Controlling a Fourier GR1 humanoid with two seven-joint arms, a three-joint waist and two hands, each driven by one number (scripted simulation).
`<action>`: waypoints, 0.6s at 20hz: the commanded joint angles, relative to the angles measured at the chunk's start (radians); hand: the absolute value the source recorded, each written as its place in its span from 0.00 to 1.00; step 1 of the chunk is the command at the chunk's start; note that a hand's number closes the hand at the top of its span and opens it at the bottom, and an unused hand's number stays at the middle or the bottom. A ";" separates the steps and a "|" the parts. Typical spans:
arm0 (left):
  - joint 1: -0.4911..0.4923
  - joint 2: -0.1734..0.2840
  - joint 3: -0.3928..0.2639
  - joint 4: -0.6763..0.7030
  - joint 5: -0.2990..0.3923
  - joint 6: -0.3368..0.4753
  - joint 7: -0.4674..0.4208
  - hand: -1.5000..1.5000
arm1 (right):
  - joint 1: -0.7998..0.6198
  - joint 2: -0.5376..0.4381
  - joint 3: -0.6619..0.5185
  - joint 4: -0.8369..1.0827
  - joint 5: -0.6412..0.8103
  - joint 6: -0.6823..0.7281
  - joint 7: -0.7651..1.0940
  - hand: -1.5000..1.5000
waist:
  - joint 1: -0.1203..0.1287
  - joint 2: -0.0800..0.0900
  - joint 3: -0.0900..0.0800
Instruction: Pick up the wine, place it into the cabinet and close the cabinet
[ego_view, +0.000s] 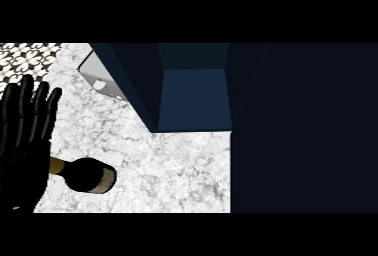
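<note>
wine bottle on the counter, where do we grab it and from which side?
Best guess: wrap the dark body of the wine bottle, the widest part showing. It stands upright on the marble counter, neck toward the view's left, partly hidden behind the left hand, which is open, fingers up. Come from the side, across its long axis; the open cabinet stands beyond it.

The wine bottle (87, 174) stands upright on the marble counter at about eight o'clock in the view. It is dark, nearly black, with a tan band round its wider end, which points toward four o'clock, and a tan neck pointing toward nine o'clock. The cabinet (193, 100) stands at about twelve o'clock, dark blue, open, its lighter blue inside showing. Bottle and cabinet are well apart.
</note>
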 joint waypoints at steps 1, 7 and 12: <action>0.004 -0.009 0.004 0.068 -0.021 -0.007 -0.074 0.00 | 0.088 0.030 0.018 -0.075 -0.010 0.000 -0.024 0.00 | 0.011 0.014 -0.017; -0.133 -0.043 0.041 0.185 0.049 0.059 0.212 0.00 | 0.151 -0.001 0.174 -0.096 -0.112 0.165 0.025 0.00 | 0.019 0.019 -0.017; -0.192 -0.072 -0.059 0.032 -0.037 0.193 0.450 0.00 | 0.263 -0.043 0.220 -0.327 -0.171 0.192 0.159 0.00 | 0.006 0.008 -0.016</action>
